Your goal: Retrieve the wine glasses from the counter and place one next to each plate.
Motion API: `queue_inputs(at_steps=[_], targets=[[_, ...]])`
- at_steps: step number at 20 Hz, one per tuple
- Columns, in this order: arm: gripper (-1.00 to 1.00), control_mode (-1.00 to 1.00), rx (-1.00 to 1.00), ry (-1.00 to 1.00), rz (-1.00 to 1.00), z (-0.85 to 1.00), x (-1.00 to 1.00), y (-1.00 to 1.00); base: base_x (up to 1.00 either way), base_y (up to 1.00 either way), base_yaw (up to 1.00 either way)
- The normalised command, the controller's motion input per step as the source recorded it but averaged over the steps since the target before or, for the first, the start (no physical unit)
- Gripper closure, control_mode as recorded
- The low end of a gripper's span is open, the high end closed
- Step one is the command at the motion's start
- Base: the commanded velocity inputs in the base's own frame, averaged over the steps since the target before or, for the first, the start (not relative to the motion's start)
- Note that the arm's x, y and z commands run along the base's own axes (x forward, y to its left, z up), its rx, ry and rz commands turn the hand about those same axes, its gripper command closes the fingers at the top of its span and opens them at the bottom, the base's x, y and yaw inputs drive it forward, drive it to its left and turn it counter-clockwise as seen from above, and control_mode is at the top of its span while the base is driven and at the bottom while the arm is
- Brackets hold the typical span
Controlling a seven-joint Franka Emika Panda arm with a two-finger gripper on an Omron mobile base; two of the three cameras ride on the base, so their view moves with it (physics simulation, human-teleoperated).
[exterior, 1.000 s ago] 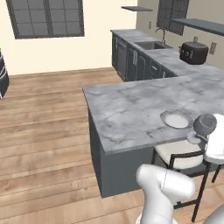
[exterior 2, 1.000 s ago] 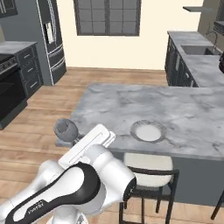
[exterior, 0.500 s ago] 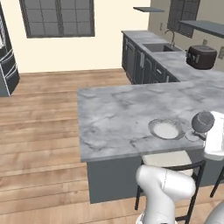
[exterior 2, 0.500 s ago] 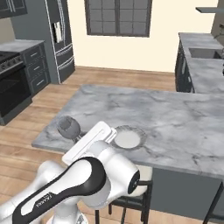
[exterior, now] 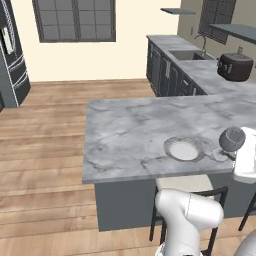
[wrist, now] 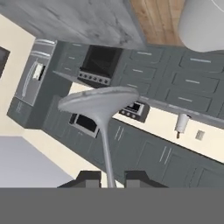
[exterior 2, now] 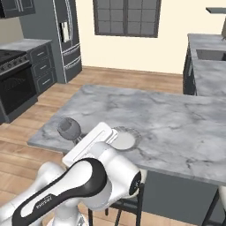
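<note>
**Carrying a wine glass to the pale plate**

I am holding a wine glass (exterior: pixel 231 138) by its thin stem, my pincer (wrist: pixel 110 178) nearly closed around it, one fingertip on each side. The glass is lying tilted in my grip, its bowl hanging just past the near edge of the marble bench (exterior: pixel 130 135), close beside the pale plate (exterior: pixel 183 149). In the right base view the bowl is sitting left of that plate (exterior 2: pixel 122 139), over the bench's edge.

I am judging this the delivery step: glass in hand, not yet set down. Next I am needing to bring the glass upright, foot down, over bare marble just beside the plate, then lower it and part my fingertips.
</note>
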Motion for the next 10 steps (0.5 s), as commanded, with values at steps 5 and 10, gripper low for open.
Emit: queue_inputs(at_steps=[5, 10], targets=[[1.00, -1.00, 0.04, 0.03, 0.03, -0.07, 0.18, -0.11, 0.20, -0.32, 0.09], [1.00, -1.00, 0.09, 0.17, 0.04, -0.18, 0.63, -0.37, 0.00, 0.00, 0.00]])
